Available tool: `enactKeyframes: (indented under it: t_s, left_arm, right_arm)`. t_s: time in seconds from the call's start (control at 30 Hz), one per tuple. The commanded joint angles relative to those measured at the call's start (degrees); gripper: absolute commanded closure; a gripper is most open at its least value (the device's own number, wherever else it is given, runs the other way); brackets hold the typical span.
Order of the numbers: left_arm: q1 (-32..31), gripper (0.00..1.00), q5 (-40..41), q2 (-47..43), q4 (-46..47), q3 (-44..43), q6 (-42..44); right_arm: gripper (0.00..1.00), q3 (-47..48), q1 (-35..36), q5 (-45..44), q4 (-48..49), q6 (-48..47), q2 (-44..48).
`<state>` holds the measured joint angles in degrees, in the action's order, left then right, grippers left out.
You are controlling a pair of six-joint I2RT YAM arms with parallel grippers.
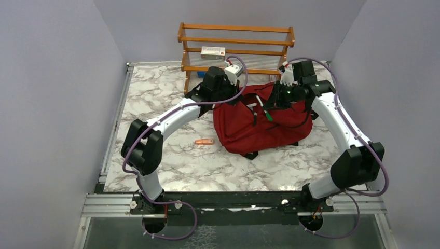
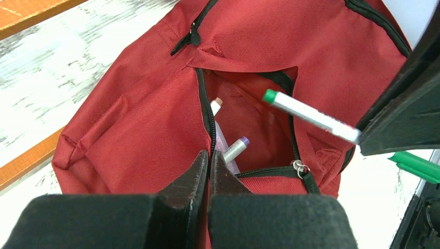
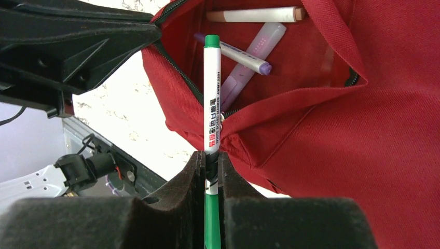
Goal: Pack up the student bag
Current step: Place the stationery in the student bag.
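Note:
The student bag (image 1: 259, 127), a dark red backpack, lies on the marble table. Its front pocket (image 2: 249, 124) is unzipped. My left gripper (image 2: 209, 155) is shut on the pocket's zipper edge and holds it apart; in the top view it (image 1: 241, 96) is at the bag's top left. My right gripper (image 3: 211, 155) is shut on a white marker with a green cap (image 3: 211, 93), whose rear end points to the pocket opening. The marker also shows in the left wrist view (image 2: 311, 116). Inside the pocket lie a purple highlighter (image 3: 254, 57), a purple-capped pen (image 2: 236, 149) and a tan-capped pen (image 3: 254, 14).
An orange pen (image 1: 204, 141) lies on the table left of the bag. A wooden rack (image 1: 236, 46) with a white box (image 1: 213, 51) stands at the back. Grey walls close in both sides.

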<state>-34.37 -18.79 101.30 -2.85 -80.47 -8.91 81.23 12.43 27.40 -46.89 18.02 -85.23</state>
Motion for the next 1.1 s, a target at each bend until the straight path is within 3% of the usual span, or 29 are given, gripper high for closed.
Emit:
enactKeyframes:
  t_s: [0.0,0.37,0.67,1.07]
  left_arm:
    - [-1.23,1.0,4.31,0.04,1.11,0.47,2.3]
    - [-4.17,1.0,7.95,0.22,1.09,1.09,4.15]
    - [-4.3,1.0,8.21,0.37,1.01,0.95,3.85]
    - [-4.52,1.0,7.4,-0.15,0.75,1.01,5.02]
  right_arm:
    - [1.0,3.83,-0.12,4.05,-2.7,-2.48,-3.22]
    - [1.0,11.75,-0.12,2.84,-7.53,-6.33,-12.97]
    - [0.99,12.11,-0.12,2.84,-9.27,-7.19,-14.32]
    - [0.99,17.73,1.15,7.98,-4.26,-5.76,-23.81]
